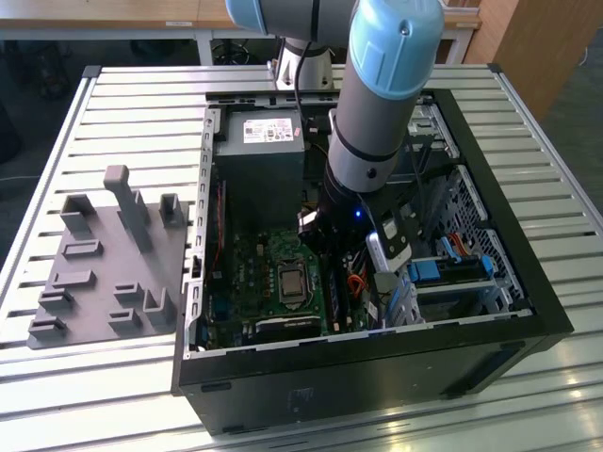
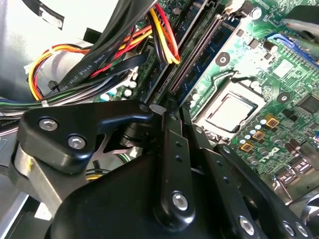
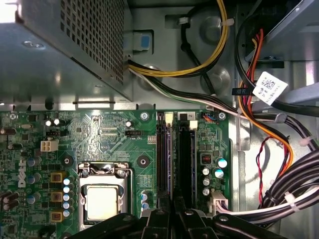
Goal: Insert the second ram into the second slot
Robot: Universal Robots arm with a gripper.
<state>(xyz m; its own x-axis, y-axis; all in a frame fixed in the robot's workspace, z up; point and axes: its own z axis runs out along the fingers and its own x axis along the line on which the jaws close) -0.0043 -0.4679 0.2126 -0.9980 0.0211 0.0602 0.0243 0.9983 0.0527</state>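
Your gripper (image 3: 172, 219) is down inside the computer case (image 1: 528, 311), right over the two memory slots (image 3: 177, 154) beside the processor socket (image 3: 102, 199); this looks like the seating step. The jaws appear nearly closed, but I cannot tell whether they pinch the second ram, which I can't make out. Room is tight: the cable bundle (image 3: 294, 194) crowds one side, so any push should go straight down.
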